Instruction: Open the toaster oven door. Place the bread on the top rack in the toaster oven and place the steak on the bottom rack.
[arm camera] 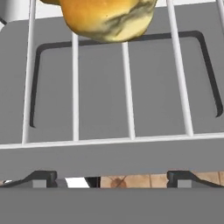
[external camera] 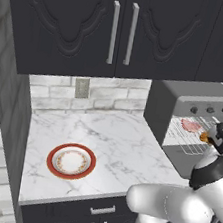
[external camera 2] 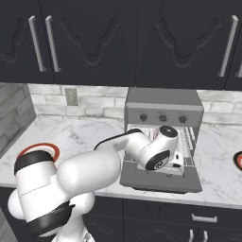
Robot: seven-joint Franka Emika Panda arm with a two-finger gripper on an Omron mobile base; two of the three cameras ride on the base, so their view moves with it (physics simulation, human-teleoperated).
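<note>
The oven (external camera: 193, 120) stands on the surface (external camera: 104, 142) with its door (external camera 2: 160, 182) folded down flat. The bread (arm camera: 107, 17) lies on a wire rack (arm camera: 127, 87) directly ahead of the gripper (arm camera: 111, 177) — in the hand view it sits at the far end of the bars, free of both tips. The gripper is spread wide and holds nothing. The rack bars run straight away from the hand, so a retreat along them looks unobstructed.

In the left base view the steak (external camera: 190, 126) lies inside the oven, behind and above the bread (external camera: 204, 138). Which of the two racks each item occupies cannot be told for certain; the steak appears the higher, which would not match the task.

The red-rimmed plate (external camera: 71, 161) sits bare, well apart to the left.
</note>
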